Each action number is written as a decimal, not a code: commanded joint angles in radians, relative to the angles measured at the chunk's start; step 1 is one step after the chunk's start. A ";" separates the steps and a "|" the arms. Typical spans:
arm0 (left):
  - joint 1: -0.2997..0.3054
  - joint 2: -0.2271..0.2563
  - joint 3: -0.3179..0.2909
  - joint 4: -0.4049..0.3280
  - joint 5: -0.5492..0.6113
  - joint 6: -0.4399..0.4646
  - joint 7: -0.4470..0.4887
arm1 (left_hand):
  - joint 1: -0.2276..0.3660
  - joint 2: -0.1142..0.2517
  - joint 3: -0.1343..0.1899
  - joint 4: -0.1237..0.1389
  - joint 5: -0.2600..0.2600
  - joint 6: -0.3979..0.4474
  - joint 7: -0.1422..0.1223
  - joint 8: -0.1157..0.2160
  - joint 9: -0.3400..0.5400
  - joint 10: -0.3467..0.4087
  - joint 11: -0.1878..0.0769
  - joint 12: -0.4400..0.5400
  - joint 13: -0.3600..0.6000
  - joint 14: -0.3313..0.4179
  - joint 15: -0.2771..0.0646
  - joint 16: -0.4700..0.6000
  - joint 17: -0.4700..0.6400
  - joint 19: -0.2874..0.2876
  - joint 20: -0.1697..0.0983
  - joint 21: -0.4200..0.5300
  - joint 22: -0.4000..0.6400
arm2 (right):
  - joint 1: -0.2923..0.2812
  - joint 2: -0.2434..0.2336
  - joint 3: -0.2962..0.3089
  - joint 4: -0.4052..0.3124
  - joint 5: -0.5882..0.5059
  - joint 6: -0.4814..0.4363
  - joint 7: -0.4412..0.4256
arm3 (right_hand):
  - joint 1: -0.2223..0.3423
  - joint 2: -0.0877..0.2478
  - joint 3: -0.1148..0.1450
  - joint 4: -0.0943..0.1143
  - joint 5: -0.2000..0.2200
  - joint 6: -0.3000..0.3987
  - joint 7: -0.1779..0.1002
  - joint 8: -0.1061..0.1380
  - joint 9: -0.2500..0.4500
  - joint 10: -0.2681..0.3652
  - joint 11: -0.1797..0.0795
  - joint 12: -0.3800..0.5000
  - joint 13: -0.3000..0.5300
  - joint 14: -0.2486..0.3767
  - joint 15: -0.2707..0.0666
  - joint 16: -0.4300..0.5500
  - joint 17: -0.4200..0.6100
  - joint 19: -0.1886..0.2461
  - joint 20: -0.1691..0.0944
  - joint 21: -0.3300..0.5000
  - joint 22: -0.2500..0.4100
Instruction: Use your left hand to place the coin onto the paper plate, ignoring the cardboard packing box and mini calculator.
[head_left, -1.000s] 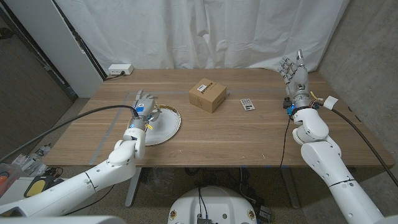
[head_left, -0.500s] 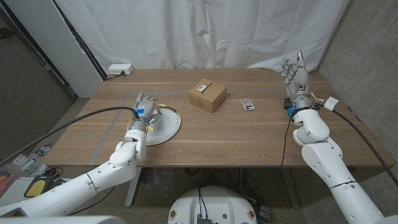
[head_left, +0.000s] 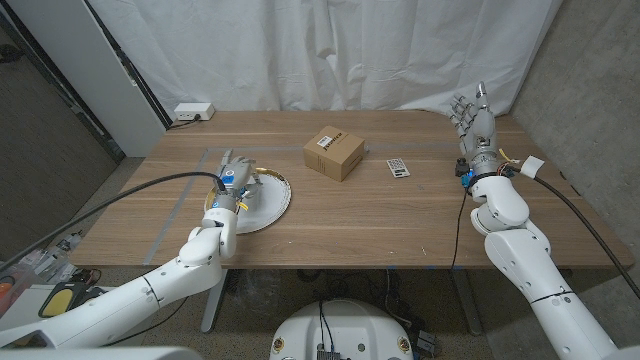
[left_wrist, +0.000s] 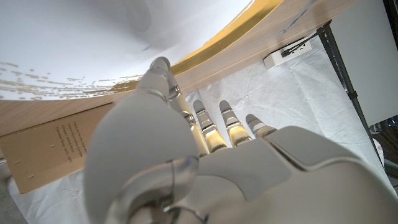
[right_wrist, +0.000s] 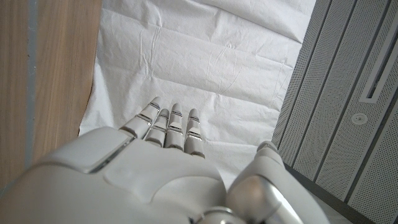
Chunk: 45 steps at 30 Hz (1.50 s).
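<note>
Now, the scene line by line:

Left hand: the left hand (head_left: 232, 172) hangs over the far-left edge of the paper plate (head_left: 272, 205). Its fingers point away from the robot. In the left wrist view the fingers (left_wrist: 208, 127) lie close together and fairly straight, with the white backdrop cloth beyond them. I cannot tell whether anything is pinched between thumb and finger.

Change: over the last second the left hand has sunk slightly. The shift is small. Nothing else on the table has moved.

Coin: I cannot find the coin in any view. It may be hidden under the hand or between the fingers, or it may already lie on the plate beneath them. It is too small to make out.

Meaning for the task: the hand is already over the target, so I judge this to be the release stage, or the moment just after it. What remains is probably to let the coin go and lift clear.

Right hand: the right hand (head_left: 474, 122) stands upright at the far right of the table (head_left: 400, 215), fingers apart and holding nothing. It takes no part.

Distractors: the cardboard box (head_left: 333, 152) sits near the table's middle. The small calculator (head_left: 398, 168) lies just to its right. Both are well apart from the plate.

Risk: a coin dropped near the rim could roll off.
</note>
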 joint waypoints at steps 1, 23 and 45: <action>-0.017 -0.009 0.011 0.026 -0.013 -0.014 -0.007 | 0.001 0.005 0.010 -0.001 -0.002 0.010 0.016 0.188 0.074 -0.003 0.002 0.000 0.003 0.001 -0.101 -0.001 0.005 -0.005 0.008 -0.004 0.003 | 0.004 0.005 -0.004 0.008 -0.003 -0.003 -0.003 | 0.003 0.009 -0.001 -0.001 0.001 0.005 0.004 0.001 0.003 0.005 0.001 -0.003 0.002 0.004 0.004 -0.001 0.003 0.006 0.005 0.000 0.002; -0.017 -0.013 0.009 0.031 -0.026 -0.015 0.006 | -0.006 0.003 0.018 -0.001 -0.007 -0.054 0.009 0.169 0.052 -0.038 0.010 -0.009 0.008 -0.027 -0.075 -0.007 0.006 -0.015 0.014 -0.007 0.004 | 0.008 0.005 -0.003 0.013 -0.003 0.003 0.000 | 0.004 0.010 -0.002 -0.001 0.000 0.005 0.003 0.001 0.003 0.005 0.001 -0.003 0.002 0.004 0.005 0.000 0.004 0.005 0.005 0.000 0.002; -0.009 -0.007 0.002 0.010 -0.054 -0.022 0.002 | -0.034 -0.002 0.030 0.002 -0.018 -0.349 0.023 0.020 -0.011 -0.163 0.016 -0.022 0.008 -0.138 -0.046 -0.021 0.002 -0.061 0.018 -0.010 0.006 | -0.001 0.001 0.013 0.013 0.007 0.008 0.007 | 0.004 0.011 -0.002 -0.002 0.000 0.006 0.002 0.001 0.003 0.006 0.002 -0.003 0.002 0.004 0.005 0.000 0.004 0.005 0.006 -0.001 0.002</action>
